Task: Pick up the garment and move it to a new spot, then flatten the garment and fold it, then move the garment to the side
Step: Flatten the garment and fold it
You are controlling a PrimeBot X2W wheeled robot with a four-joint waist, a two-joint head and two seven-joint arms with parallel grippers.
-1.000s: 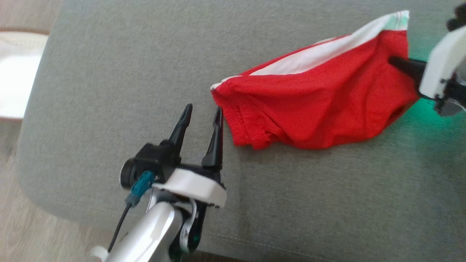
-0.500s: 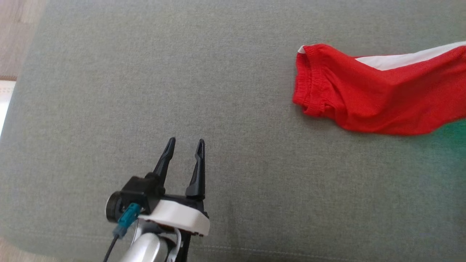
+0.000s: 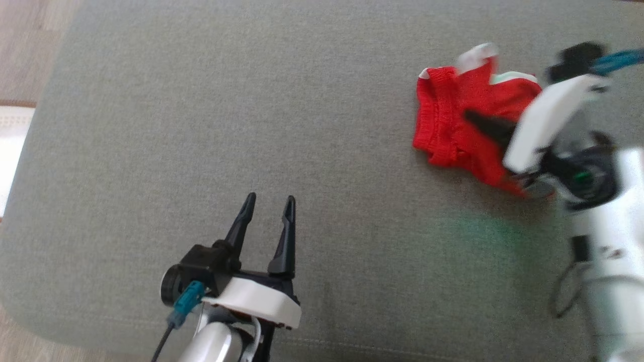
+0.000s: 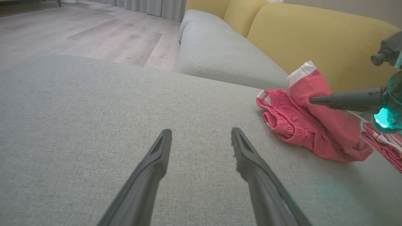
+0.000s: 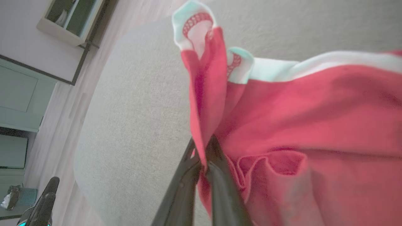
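Note:
The garment [image 3: 448,130] is red with white trim and lies bunched at the right of the grey cushion [image 3: 201,125]. My right gripper [image 3: 470,116] is shut on a fold of it and holds a white-edged corner up above the heap. In the right wrist view the right gripper [image 5: 204,147] pinches the red cloth of the garment [image 5: 298,110]. My left gripper [image 3: 269,201] stands open and empty near the front edge, well to the left of the cloth. In the left wrist view the left gripper [image 4: 201,133] hovers over bare cushion, with the garment [image 4: 301,131] and the right gripper [image 4: 312,100] at the right.
The cushion's rounded edge runs along the left and front, with wood floor [image 3: 30,50] beyond. A yellow sofa back [image 4: 314,34] rises behind the garment. A pale cabinet [image 5: 19,78] stands past the cushion in the right wrist view.
The head camera has shifted. My right gripper has brought its held end leftward over the garment, so the stretched-out cloth is now bunched. The left gripper has stayed open.

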